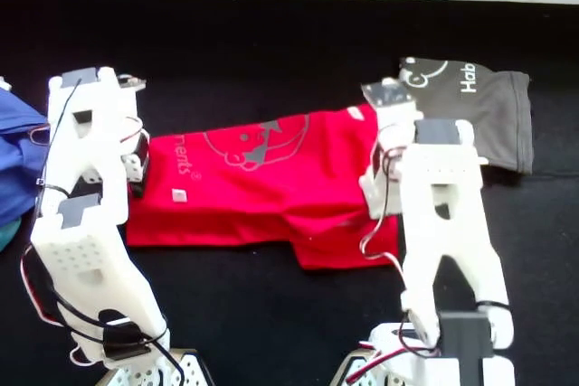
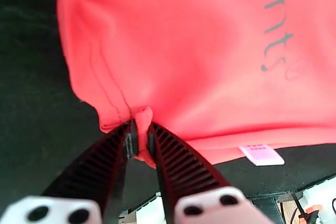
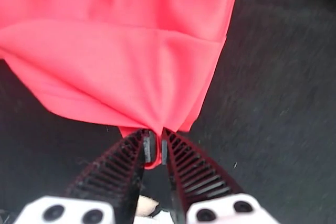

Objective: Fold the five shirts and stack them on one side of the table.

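Observation:
A red shirt (image 1: 262,183) with a grey print lies spread across the middle of the black table, partly folded. My left gripper (image 2: 140,139) is shut on a pinch of its hem (image 2: 143,119) at the shirt's left end, beside the left arm (image 1: 90,160). My right gripper (image 3: 155,148) is shut on a bunched edge of the same red shirt (image 3: 121,51) at its right end, under the right arm (image 1: 425,178). A dark grey folded shirt (image 1: 484,110) with white print lies at the back right. A blue shirt (image 1: 16,155) lies at the far left edge.
The black tablecloth (image 1: 271,51) covers the whole table, with free room behind the red shirt and in front of it between the two arm bases. A white garment label (image 2: 261,155) hangs off the red shirt's edge.

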You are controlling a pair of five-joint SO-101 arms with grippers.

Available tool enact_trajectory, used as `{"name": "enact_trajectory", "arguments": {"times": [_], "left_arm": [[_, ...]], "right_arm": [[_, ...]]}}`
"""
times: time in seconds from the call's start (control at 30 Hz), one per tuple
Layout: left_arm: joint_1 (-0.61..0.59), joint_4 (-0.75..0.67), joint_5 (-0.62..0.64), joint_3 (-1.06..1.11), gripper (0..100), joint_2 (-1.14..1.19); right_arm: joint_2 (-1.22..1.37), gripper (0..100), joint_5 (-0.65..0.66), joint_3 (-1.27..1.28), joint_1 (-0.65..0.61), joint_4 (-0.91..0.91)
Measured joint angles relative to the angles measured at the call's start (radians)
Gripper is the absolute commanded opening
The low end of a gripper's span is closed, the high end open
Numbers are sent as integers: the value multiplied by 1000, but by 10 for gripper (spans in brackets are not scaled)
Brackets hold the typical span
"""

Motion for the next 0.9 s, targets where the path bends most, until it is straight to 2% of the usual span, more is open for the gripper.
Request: {"name": "enact_trajectory", "arguments": {"times": [0.23,0.5,0.9], "left_arm": [[-8,-74,-28,92,9,0],[-8,-143,-31,140,9,-8],[-8,-121,-31,173,9,-23]], "right_arm": [[-109,6,0,98,5,-32],[-121,6,0,161,5,-41],[-121,6,0,170,5,-21]]}}
